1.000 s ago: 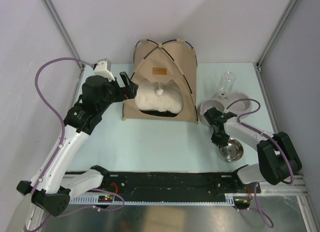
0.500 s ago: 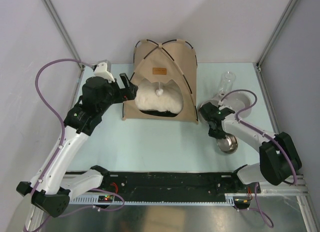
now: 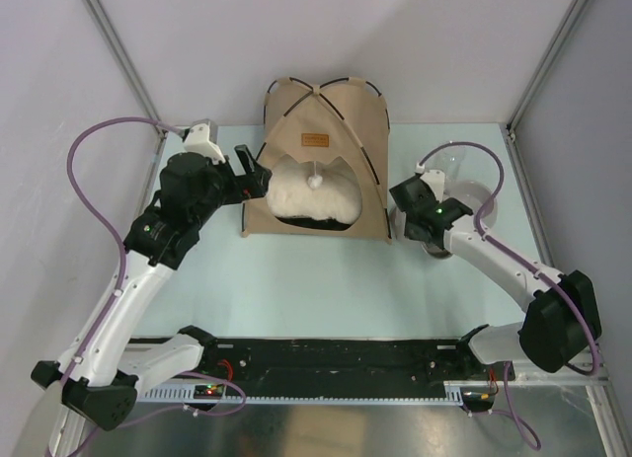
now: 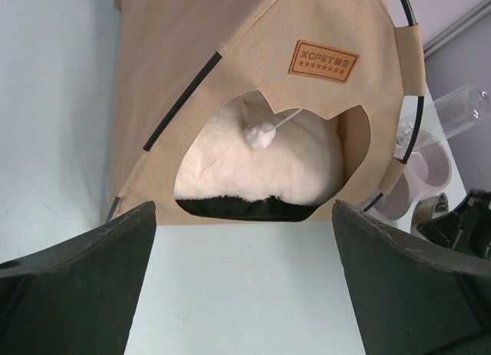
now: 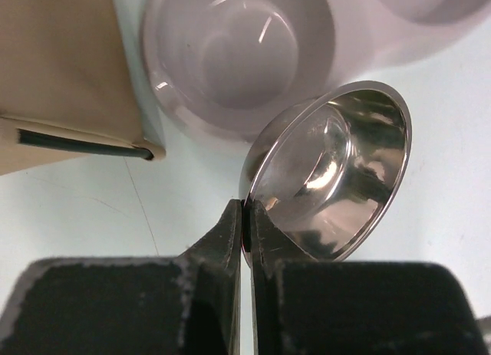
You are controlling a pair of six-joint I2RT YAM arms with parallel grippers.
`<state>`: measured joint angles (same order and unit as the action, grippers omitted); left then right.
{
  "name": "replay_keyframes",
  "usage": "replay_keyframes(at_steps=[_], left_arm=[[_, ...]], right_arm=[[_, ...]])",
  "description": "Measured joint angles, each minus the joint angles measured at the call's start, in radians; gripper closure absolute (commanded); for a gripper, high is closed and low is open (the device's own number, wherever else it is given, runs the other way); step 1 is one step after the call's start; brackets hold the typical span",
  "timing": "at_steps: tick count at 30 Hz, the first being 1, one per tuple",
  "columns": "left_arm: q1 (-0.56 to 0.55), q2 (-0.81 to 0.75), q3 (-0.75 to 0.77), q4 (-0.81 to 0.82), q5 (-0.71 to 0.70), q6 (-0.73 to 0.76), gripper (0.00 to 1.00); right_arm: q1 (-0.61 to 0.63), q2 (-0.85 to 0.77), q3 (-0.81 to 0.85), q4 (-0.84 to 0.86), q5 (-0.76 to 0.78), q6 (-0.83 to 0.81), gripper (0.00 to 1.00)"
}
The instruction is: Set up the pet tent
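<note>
Tent: the pet tent (image 3: 326,131) stands upright at the far middle of the table (image 3: 296,279), its back towards the rear wall; tan fabric with black trim
Tent front: the opening faces the arms, a rounded cutout with two points on top
Inside the tent: a fluffy cream cushion (image 4: 261,167) fills the opening, with a dark layer under its front edge
Pompom: a white pompom (image 4: 258,133) hangs on a string in front of the cushion
Label: a brown patch (image 4: 324,60) sits above the opening, lettered XCPET
Poles: thin dark poles (image 4: 184,90) run through the trim and meet at the tent's top
Left gripper: the left gripper (image 3: 254,171) is just left of the tent's front left corner, aimed at the opening, fingers spread wide with nothing between them, clear of the fabric
Right gripper: the right gripper (image 5: 245,209) is just right of the tent's front right corner, fingers pinched on the rim of a steel bowl (image 5: 330,171)
Steel bowl: tilted up on edge, shiny, nothing in it
Feeder: a pale stand (image 5: 157,56) just right of the tent; the well nearer the tent is empty, the other only partly seen, and the right arm covers part of it from above
Bottle: a clear bottle (image 3: 450,159) right of the tent on the feeder's far side; contents cannot be told
</note>
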<state>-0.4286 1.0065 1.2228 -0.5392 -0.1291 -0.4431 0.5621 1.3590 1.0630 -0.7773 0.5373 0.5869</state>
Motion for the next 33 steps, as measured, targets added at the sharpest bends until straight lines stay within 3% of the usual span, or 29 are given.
replay_keyframes(at_steps=[14, 23, 33], left_arm=[[0.0, -0.017, 0.0, 0.0, 0.0, 0.0, 0.0], [0.0, -0.028, 0.0, 0.0, 0.0, 0.0, 0.0], [0.0, -0.028, 0.0, 0.0, 0.0, 0.0, 0.0]], right_arm=[[-0.069, 0.049, 0.0, 0.307, -0.139, -0.488, 1.0], [-0.119, 0.149, 0.0, 0.366, -0.233, -0.55, 1.0], [-0.121, 0.209, 0.0, 0.38, -0.237, -0.55, 1.0]])
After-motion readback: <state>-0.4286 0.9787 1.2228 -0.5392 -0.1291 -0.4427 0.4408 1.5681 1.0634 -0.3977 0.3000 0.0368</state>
